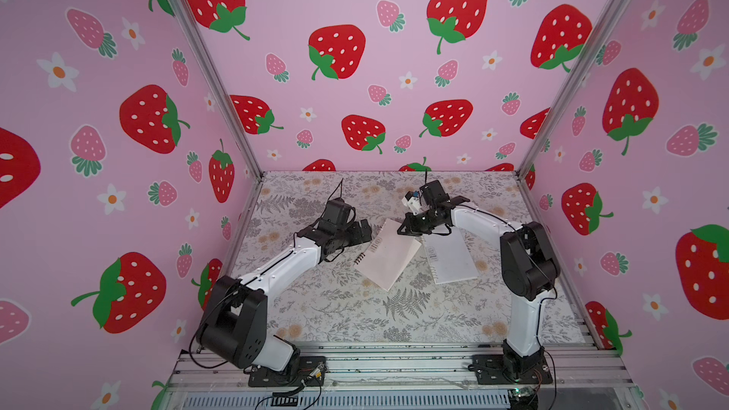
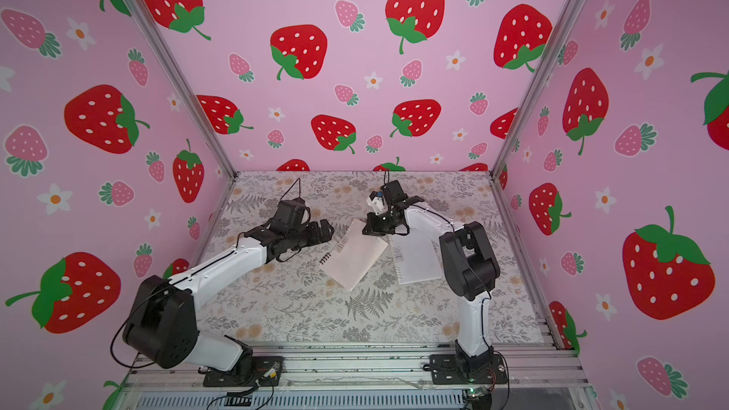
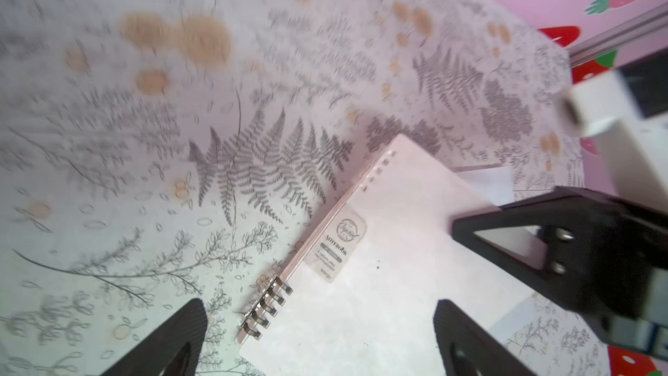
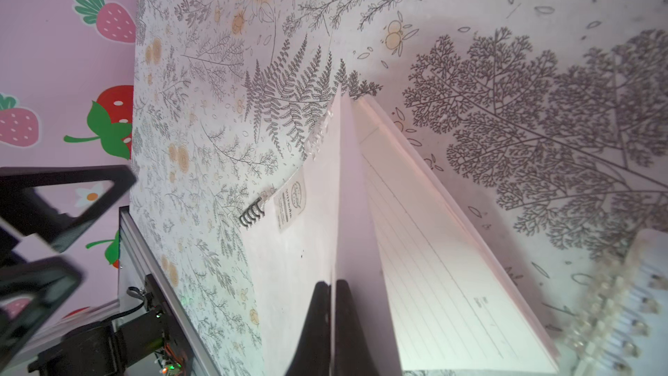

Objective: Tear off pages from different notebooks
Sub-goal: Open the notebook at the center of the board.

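Right tool (image 4: 331,285) pinches top sheet (image 4: 349,211) of pink notebook (image 1: 388,258), far corner; left tool (image 3: 320,305) spread. Flimsy paper, probably tears easily; brace near coil (image 3: 265,309).

Floral table (image 1: 335,309): pink notebook (image 1: 388,260), white notebook (image 1: 451,260).

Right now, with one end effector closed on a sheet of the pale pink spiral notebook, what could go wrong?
The left end effector is open and grips nothing, so pulling may drag the whole pale pink coil-bound notebook instead of tearing.
The right end effector is shut on the top sheet bearing the small printed label; it may be the cover, not a page.
The white spiral-bound notebook lies close beside and could be pushed.
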### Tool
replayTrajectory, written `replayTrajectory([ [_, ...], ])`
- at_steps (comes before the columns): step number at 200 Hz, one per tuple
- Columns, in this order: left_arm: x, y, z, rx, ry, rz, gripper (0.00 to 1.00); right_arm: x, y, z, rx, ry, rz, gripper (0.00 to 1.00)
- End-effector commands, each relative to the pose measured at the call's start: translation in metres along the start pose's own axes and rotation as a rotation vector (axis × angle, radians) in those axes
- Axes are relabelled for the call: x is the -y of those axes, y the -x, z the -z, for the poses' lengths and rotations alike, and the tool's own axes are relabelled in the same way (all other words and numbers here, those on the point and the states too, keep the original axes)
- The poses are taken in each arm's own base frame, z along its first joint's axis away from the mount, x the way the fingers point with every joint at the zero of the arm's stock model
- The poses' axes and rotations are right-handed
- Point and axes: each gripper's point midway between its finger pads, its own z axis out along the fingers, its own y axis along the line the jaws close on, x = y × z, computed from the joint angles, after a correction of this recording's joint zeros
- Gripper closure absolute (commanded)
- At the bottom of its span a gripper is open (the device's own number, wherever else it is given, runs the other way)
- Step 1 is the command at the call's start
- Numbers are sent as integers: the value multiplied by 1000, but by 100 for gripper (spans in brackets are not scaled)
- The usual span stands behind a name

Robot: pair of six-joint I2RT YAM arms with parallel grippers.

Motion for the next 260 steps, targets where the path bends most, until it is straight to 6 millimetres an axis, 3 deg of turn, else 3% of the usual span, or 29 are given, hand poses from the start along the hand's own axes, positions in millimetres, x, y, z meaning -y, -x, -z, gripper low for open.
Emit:
replayTrajectory([
  [1, 22, 2, 22, 79, -82, -254, 1, -4, 4, 4, -16, 25, -107, 100],
  [20, 68, -9, 35, 140, -257, -434, 1, -15, 6, 7, -32, 104, -194, 95],
  [34, 87, -18, 33, 125, -297, -510, 1, -23, 9, 8, -46, 178, -267, 94],
  [49, 99, -30, 21, 53, -319, -565, 1, -33, 10, 6, -68, 260, -332, 100],
  [67, 113, -49, 1, -50, -330, -638, 0, -36, 10, 0, -82, 312, -405, 99],
  [90, 122, -62, -24, -120, -286, -707, 8, -35, 10, -4, -86, 307, -427, 95],
  [117, 116, -52, -46, -114, -191, -689, 22, -33, 9, -3, -79, 288, -426, 94],
  [140, 113, -42, -47, -82, -148, -670, 30, -29, 6, -4, -81, 264, -425, 91],
  [171, 103, -38, -47, -86, -89, -688, 53, -30, 5, -2, -88, 271, -419, 88],
  [215, 93, -32, -41, -104, -43, -718, 99, -33, 9, 5, -77, 277, -392, 76],
  [241, 84, -21, -37, -92, -43, -690, 100, -29, 16, 17, -49, 281, -389, 67],
  [252, 80, -17, -38, -98, -49, -673, 100, -29, 20, 24, -35, 290, -384, 58],
  [260, 77, -14, -38, -97, -52, -658, 100, -26, 23, 28, -19, 282, -382, 56],
])
